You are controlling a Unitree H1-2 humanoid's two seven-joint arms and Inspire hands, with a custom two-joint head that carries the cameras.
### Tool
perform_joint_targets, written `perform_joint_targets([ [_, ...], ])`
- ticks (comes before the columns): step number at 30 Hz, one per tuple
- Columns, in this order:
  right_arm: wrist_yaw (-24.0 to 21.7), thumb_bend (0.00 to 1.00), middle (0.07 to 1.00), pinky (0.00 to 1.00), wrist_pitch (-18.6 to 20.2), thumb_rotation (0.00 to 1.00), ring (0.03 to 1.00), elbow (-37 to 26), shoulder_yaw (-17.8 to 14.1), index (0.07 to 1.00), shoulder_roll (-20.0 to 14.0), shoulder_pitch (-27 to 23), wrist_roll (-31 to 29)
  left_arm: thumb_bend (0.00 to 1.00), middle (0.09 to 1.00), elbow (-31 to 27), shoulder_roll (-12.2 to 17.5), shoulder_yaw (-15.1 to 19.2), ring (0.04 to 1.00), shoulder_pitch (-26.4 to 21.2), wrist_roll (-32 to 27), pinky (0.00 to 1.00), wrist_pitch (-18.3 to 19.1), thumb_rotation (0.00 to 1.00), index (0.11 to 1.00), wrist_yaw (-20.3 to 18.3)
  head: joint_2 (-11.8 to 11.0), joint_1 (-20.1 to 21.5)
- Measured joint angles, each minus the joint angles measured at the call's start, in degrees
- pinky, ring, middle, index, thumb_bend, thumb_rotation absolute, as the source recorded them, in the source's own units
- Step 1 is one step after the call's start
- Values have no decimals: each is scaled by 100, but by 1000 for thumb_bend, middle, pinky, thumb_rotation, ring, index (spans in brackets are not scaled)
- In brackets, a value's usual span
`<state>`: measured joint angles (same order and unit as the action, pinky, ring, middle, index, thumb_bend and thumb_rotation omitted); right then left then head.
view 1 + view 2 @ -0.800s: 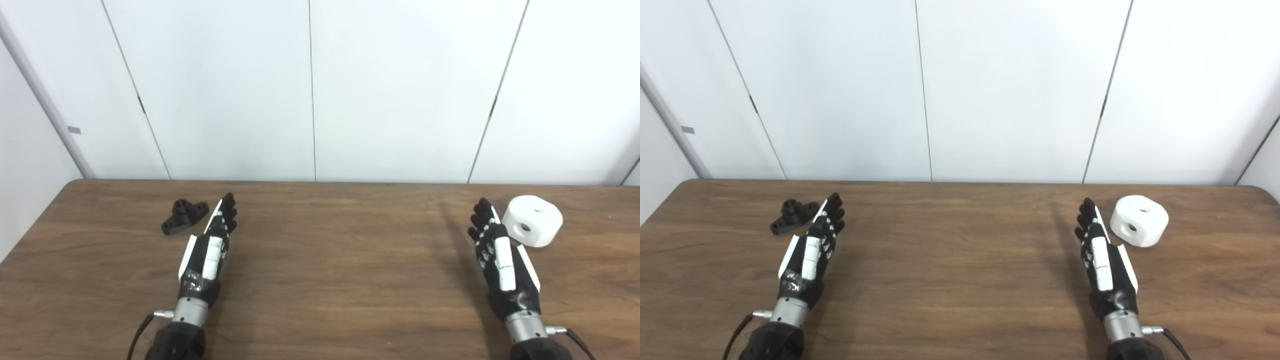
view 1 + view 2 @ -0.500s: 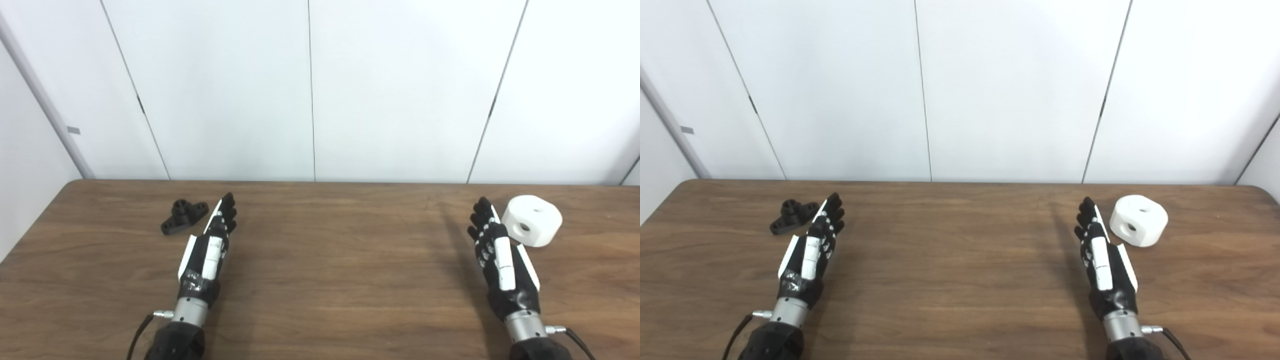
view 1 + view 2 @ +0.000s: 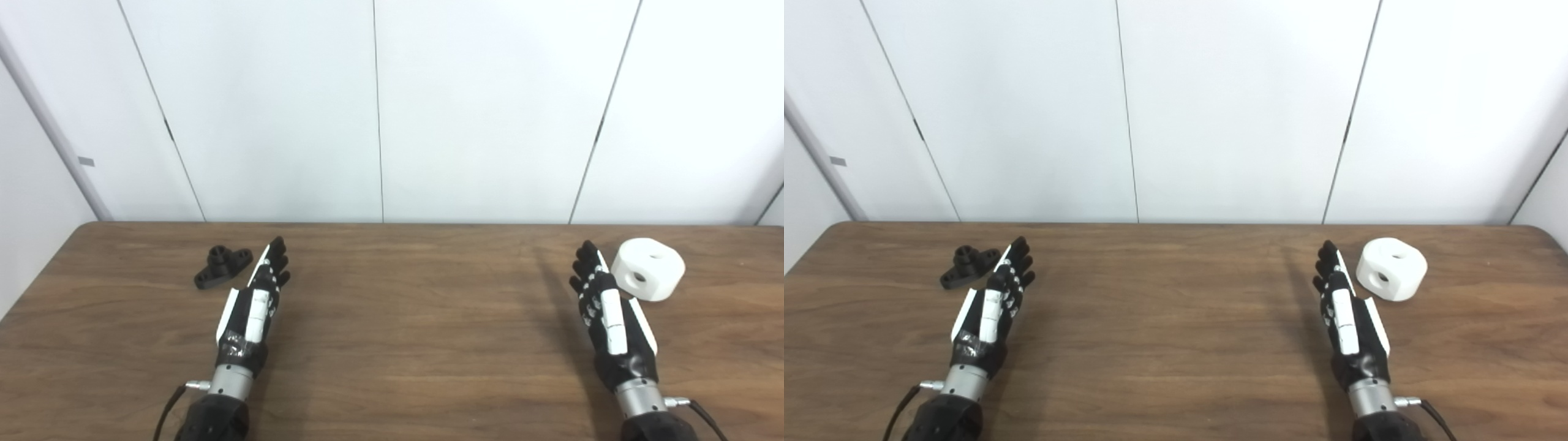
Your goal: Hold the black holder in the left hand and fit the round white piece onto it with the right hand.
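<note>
- Black holder on the desk: small, stiff, likely light; pinch its raised middle.
- White piece: rigid, smooth; grip its round sides.
- Left hand and right hand: spread flat, empty.

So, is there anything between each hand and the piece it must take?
Nothing visible. The left hand lies open just right of the black holder, the right hand open just left of the white piece; only bare table lies between them.
</note>
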<state>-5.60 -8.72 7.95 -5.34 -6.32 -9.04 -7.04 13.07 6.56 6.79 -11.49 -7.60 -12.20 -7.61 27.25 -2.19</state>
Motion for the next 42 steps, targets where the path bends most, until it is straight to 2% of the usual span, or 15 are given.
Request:
perform_joint_targets([
  [8, -6, 543, 1000, 1000, 1, 1000, 1000, 23, -6, 1000, -19, -26, -32, 752, 1000, 8, -3, -13, 1000, -24, 17, 977, -7, 888, 1000, 2, -18, -194],
  [12, -9, 562, 1000, 1000, 2, 1000, 1000, 71, -8, 1000, -21, -63, -56, 662, 996, 93, 35, -37, 978, -82, 146, 936, -217, 848, 1000, 46, -97, -185],
  [13, -9, 548, 1000, 1000, 1, 1000, 1000, 80, -5, 1000, -22, -69, -52, 663, 952, 96, 57, -68, 935, -84, 286, 893, -243, 710, 969, 85, -114, -185],
  [16, -10, 550, 1000, 1000, 0, 1000, 1000, 115, 22, 1000, -21, -106, -45, 685, 898, 26, 114, -149, 880, -68, 643, 851, -115, 533, 913, 258, -132, -185],
  [18, -10, 537, 1000, 1000, -20, 1000, 1000, 118, 36, 1000, -19, -115, -40, 695, 875, -46, 147, -178, 854, -35, 775, 818, 39, 462, 893, 300, -141, -150],
  [19, -10, 533, 1000, 1000, -39, 1000, 1000, 118, 45, 1000, -16, -118, -39, 661, 835, -104, 165, -189, 798, -14, 795, 750, 76, 342, 871, 300, -150, -106],
  [20, -10, 538, 1000, 1000, -49, 1000, 1000, 115, 46, 1000, -11, -118, -40, 645, 802, -163, 187, -204, 755, 14, 831, 701, 138, 275, 854, 300, -150, -106],
  [24, -10, 529, 1000, 1000, -59, 1000, 1000, 114, 44, 1000, -17, -112, -40, 648, 741, -308, 329, -210, 698, 116, 1092, 610, 377, 166, 813, 332, -150, -158],
  [27, -8, 525, 1000, 1000, -64, 1000, 1000, 110, 45, 1000, -17, -96, -29, 655, 737, -394, 456, -207, 685, 156, 1254, 582, 454, 135, 794, 392, -106, -194],
  [32, -4, 531, 1000, 997, -61, 1000, 1000, 56, 72, 1000, -16, -65, 50, 667, 754, -594, 795, -220, 701, 154, 1699, 631, 734, 65, 786, 429, -62, -194],
  [39, 13, 521, 1000, 994, -39, 1000, 1000, -11, 81, 1000, -9, -10, 138, 709, 758, -759, 1338, -148, 727, 137, 2105, 667, 1118, 67, 784, 434, 0, -211],
  [42, 17, 527, 1000, 995, -30, 1000, 1000, -30, 81, 1000, -9, 3, 167, 711, 747, -761, 1500, -86, 715, 138, 2175, 655, 1138, 60, 742, 471, 9, -211],
])
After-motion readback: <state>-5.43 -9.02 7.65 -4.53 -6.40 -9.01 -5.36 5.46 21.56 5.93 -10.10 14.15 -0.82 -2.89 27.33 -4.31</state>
